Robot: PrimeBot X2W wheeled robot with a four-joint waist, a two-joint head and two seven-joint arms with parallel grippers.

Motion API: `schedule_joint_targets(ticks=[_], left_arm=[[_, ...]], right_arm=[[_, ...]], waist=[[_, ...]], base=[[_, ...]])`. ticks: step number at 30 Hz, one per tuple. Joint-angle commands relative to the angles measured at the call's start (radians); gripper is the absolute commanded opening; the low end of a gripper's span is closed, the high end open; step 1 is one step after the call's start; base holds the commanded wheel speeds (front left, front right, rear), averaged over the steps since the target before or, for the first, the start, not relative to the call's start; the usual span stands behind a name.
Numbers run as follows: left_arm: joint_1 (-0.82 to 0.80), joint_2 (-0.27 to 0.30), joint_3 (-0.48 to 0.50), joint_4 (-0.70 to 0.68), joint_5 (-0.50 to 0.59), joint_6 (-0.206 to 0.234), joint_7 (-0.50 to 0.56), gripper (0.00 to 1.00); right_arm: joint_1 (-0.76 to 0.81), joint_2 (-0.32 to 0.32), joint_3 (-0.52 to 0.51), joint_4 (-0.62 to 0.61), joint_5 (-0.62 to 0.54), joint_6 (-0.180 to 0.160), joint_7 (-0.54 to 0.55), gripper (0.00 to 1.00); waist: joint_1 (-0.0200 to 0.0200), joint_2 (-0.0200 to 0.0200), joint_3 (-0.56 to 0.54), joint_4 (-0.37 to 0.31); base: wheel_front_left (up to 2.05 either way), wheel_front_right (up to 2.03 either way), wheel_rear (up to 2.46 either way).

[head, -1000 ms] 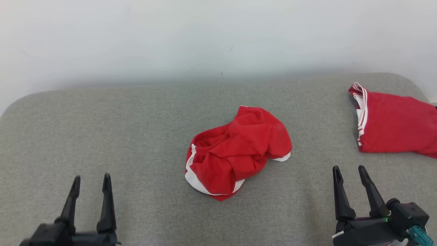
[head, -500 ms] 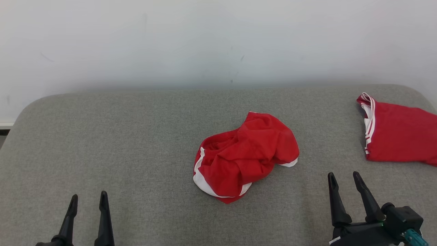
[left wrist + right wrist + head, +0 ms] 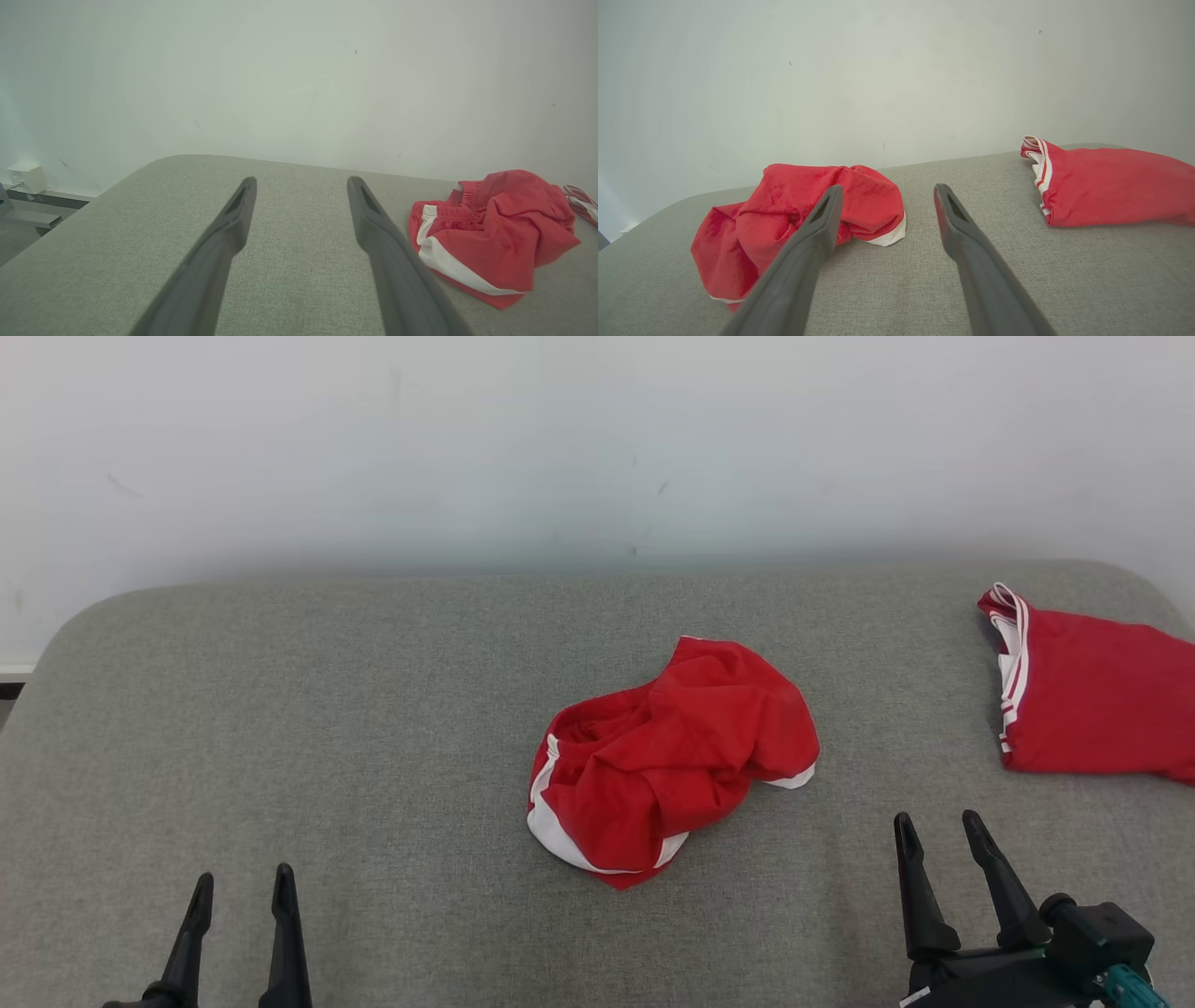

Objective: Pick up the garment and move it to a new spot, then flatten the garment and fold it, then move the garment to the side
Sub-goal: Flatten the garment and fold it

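On the cushion, the garment lies between left pincer and right pincer, both wide, empty.

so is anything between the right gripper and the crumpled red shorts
Nothing visible. Only bare grey cushion lies between the open right gripper and the crumpled red shorts; the other red garment lies off to the right.

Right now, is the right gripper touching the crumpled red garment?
Apart. The head view shows bare grey cushion between the right gripper and the crumpled red garment.
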Motion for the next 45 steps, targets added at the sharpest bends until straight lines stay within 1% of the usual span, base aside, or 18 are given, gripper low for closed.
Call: schedule_joint_targets(ticks=[1, 12, 21, 27, 32, 34, 39, 41, 45], left_arm=[[-0.005, -0.004, 0.006, 0.001, 0.003, -0.004, -0.003, 1.00], [-0.018, -0.017, 0.018, 0.011, 0.023, -0.017, -0.003, 1.00], [-0.028, -0.023, 0.026, 0.030, 0.033, -0.020, -0.003, 1.00], [-0.107, 0.004, 0.005, 0.069, 0.047, -0.023, -0.003, 1.00], [-0.221, 0.035, -0.042, 0.128, 0.053, -0.026, -0.002, 1.00], [-0.300, 0.053, -0.082, 0.173, 0.049, -0.024, 0.002, 1.00], [-0.433, 0.077, -0.160, 0.263, 0.012, -0.025, 0.023, 1.00], [-0.454, 0.084, -0.176, 0.285, 0.005, -0.025, 0.027, 1.00], [-0.535, 0.105, -0.235, 0.373, -0.022, -0.025, 0.048, 1.00]], right_arm=[[0.004, -0.006, 0.001, 0.000, 0.002, -0.003, 0.003, 1.00], [0.002, -0.006, -0.003, -0.005, -0.003, -0.003, 0.004, 1.00], [-0.002, -0.001, -0.001, -0.007, -0.005, -0.003, 0.003, 1.00], [-0.024, -0.001, 0.009, -0.007, -0.004, -0.003, 0.004, 1.00], [-0.040, 0.000, 0.016, -0.001, 0.001, -0.003, 0.002, 1.00], [-0.057, -0.001, 0.016, 0.003, 0.006, -0.003, -0.001, 1.00], [-0.075, 0.003, 0.017, 0.012, 0.010, -0.003, -0.004, 1.00], [-0.078, 0.004, 0.017, 0.016, 0.011, -0.003, -0.004, 1.00], [-0.099, 0.005, 0.020, 0.025, 0.017, -0.003, -0.008, 1.00]], waist=[[0.0000, 0.0000, 0.002, -0.001], [0.0000, 0.0000, 0.014, -0.001], [0.0000, 0.0000, 0.027, -0.001], [0.0000, 0.0000, 0.053, -0.015], [0.0000, 0.0000, 0.086, -0.046], [0.0000, 0.0000, 0.113, -0.071], [0.0000, 0.0000, 0.157, -0.116], [0.0000, 0.0000, 0.165, -0.124], [0.0000, 0.0000, 0.194, -0.156]], base=[[0.00, 0.00, 0.00], [0.00, 0.00, 0.00], [0.00, 0.00, 0.00], [0.00, 0.00, 0.00], [0.00, 0.00, 0.00], [0.00, 0.00, 0.00], [0.00, 0.00, 0.00], [0.00, 0.00, 0.00], [0.00, 0.00, 0.00]])
